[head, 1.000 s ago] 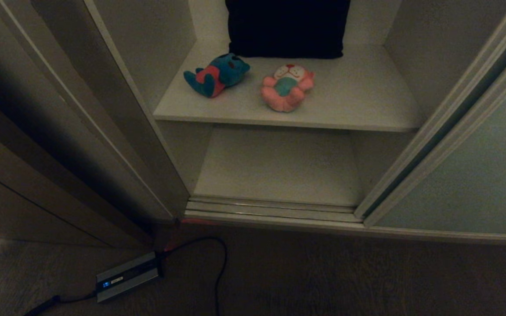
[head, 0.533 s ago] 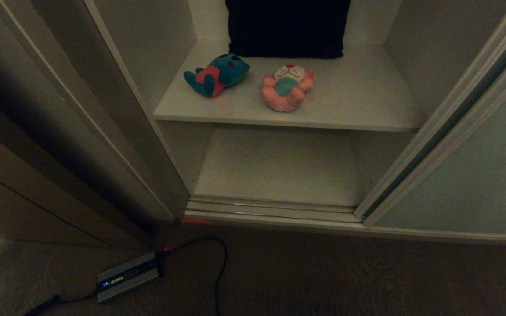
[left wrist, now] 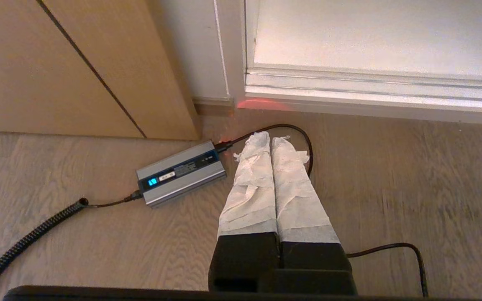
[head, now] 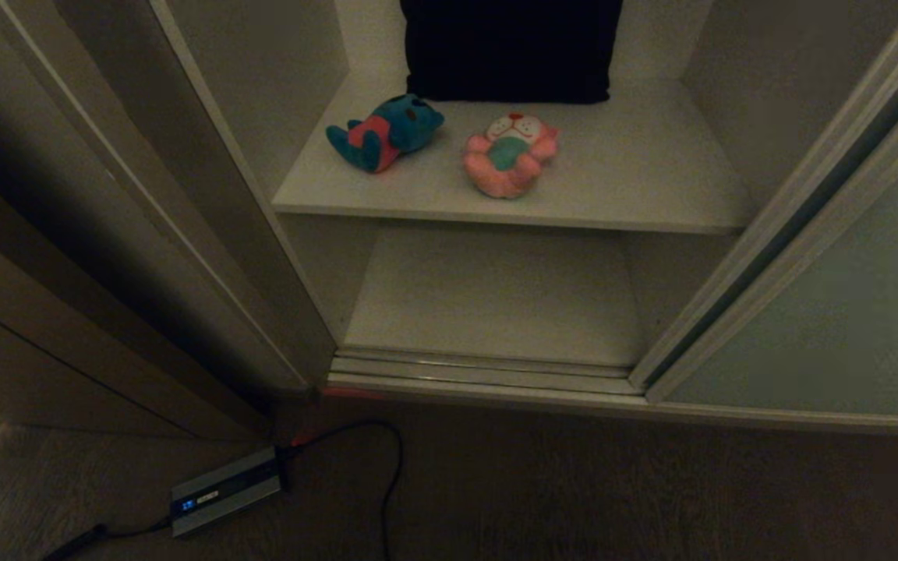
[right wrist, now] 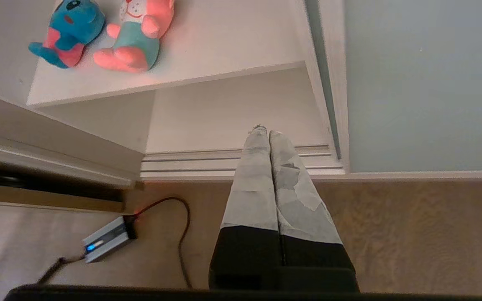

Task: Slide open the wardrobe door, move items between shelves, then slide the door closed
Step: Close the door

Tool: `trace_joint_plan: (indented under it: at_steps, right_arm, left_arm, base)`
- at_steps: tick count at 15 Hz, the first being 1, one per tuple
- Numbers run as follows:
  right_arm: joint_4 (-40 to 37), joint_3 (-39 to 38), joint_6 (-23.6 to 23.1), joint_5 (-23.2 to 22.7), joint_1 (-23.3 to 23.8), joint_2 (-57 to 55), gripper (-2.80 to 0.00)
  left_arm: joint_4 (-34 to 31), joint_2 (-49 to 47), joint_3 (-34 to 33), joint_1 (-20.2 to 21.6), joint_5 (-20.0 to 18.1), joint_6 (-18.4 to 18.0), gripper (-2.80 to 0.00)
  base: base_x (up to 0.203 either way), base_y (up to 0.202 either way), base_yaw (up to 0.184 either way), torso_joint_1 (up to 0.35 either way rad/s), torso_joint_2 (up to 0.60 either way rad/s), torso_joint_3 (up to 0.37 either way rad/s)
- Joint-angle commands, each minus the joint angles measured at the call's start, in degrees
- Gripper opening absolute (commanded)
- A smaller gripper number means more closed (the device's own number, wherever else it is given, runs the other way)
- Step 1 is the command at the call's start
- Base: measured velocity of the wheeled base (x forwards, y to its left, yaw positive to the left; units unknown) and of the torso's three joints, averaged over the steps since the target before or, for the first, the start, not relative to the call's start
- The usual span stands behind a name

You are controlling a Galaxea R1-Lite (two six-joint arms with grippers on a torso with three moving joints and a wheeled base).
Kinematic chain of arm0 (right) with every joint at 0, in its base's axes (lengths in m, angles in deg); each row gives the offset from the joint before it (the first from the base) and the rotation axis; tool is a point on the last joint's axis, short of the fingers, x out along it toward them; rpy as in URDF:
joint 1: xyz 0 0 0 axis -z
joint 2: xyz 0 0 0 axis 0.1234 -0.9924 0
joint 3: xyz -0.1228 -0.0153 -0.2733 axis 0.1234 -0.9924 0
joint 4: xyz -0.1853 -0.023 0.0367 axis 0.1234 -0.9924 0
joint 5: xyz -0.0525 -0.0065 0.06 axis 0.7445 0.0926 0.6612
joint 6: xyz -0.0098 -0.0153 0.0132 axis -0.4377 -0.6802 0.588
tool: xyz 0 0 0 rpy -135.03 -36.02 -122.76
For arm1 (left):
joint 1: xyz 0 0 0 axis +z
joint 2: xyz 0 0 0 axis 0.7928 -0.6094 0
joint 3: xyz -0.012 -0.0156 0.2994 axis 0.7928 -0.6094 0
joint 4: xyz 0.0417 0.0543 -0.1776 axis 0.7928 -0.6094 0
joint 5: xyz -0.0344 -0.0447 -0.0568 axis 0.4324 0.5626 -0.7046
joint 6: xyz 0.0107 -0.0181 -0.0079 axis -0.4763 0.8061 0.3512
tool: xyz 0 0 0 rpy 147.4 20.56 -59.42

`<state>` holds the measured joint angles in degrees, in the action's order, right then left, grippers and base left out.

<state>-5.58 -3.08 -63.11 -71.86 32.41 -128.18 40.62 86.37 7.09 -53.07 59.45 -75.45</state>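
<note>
Door [head: 831, 327] slid open; 2 toys [head: 508, 154] lying on upper shelf [head: 636, 187]. Right gripper [right wrist: 265, 133] pressed together, empty, below shelf level: part fingers before reaching pink toy. Left gripper [left wrist: 270, 138] together, parked.

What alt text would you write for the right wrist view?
Shut right gripper hangs above the floor before the open wardrobe. Two plush toys, teal and pink, lie side by side on the upper shelf; the grey-green door stands beside.

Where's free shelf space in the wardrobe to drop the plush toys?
The lower shelf is bare, from the door track to the back wall. On the upper shelf, the stretch between the pink toy and the sliding door side is free. The left half is crowded: the blue toy and the black cushion behind.
</note>
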Motion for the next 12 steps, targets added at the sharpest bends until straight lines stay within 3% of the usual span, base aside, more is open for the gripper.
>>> trace_joint_plan:
  at_steps: [1,5,12]
  right_arm:
    - [0.0,1.1,0.3,-1.2,1.8,-4.8,-2.80]
    - [1.1,3.1,1.7,-1.2,1.8,-8.8,-2.80]
    - [9.9,2.4,2.8,-0.8,1.7,-14.9,-2.80]
  left_arm:
    - [0.0,-0.1,0.0,0.0,0.0,-0.1,-2.80]
    - [0.0,-0.1,0.0,0.0,0.0,0.0,-2.80]
    - [0.0,-0.1,0.0,0.0,0.0,0.0,-2.80]
  base:
    - [0.000,0.000,0.000,0.000,0.00,0.000]
    - [0.000,0.000,0.000,0.000,0.00,0.000]
    - [0.000,0.000,0.000,0.000,0.00,0.000]
